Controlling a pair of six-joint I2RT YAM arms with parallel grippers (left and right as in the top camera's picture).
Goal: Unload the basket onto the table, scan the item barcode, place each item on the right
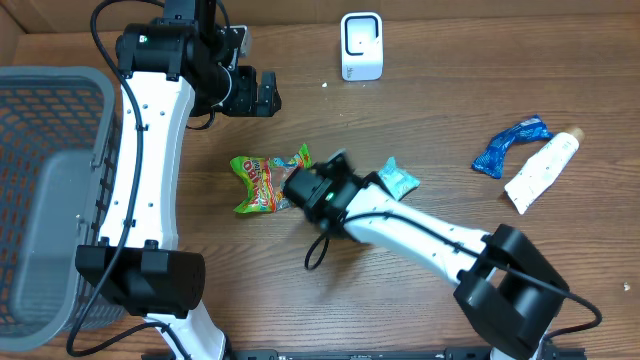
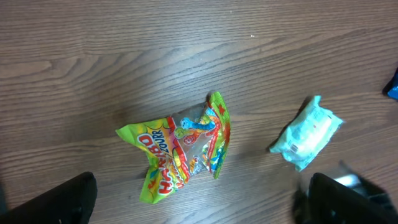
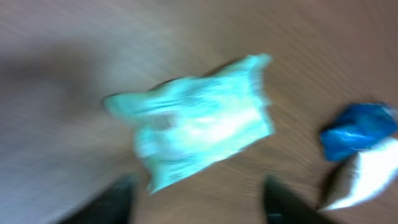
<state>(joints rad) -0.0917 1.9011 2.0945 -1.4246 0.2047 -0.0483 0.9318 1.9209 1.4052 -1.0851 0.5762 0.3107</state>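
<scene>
Wood-grain table [image 1: 450,100]; grey mesh basket [image 1: 45,120] left, white scanner [image 1: 361,46] far edge.

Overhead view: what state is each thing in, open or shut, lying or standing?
Left gripper: open, holding nothing.
Right gripper: open, gripping nothing.
Teal packet: lying loose on the table.
Candy bag: crumpled, lying down.
White tube: lying down, cap on.
Blue wrapper: crumpled, lying down.
White scanner: standing upright.
</scene>
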